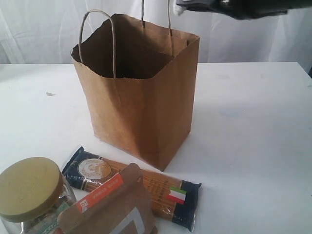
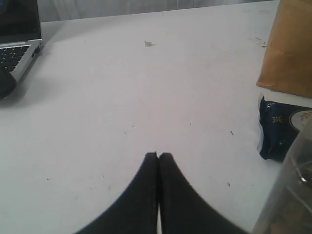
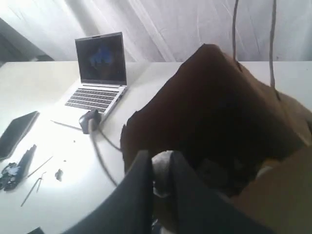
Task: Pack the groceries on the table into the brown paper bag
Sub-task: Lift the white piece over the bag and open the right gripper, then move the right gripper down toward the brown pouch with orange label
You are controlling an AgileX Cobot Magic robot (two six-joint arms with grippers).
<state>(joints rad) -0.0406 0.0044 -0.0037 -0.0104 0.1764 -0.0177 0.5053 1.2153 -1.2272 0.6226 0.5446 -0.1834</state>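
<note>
The brown paper bag (image 1: 146,112) stands open and upright on the table (image 1: 253,126). My right gripper (image 3: 161,156) hangs above the bag's mouth (image 3: 219,112), shut on a small whitish rounded thing (image 3: 162,168) that I cannot identify; its dark body shows at the top of the exterior view (image 1: 234,7). In front of the bag lie the blue-ended spaghetti pack (image 1: 146,185), the orange-labelled brown pouch (image 1: 112,204) and the gold-lidded glass jar (image 1: 29,190). My left gripper (image 2: 158,155) is shut on nothing, held well above bare table. Near it are the spaghetti pack's end (image 2: 280,129) and the jar's glass (image 2: 287,195).
An open laptop (image 3: 100,73) with a mouse (image 3: 90,119) and cable sits on the table beyond the bag. A dark flat device (image 3: 17,131) and small tools (image 3: 14,168) lie nearby. Dim shapes show inside the bag. A white curtain hangs behind.
</note>
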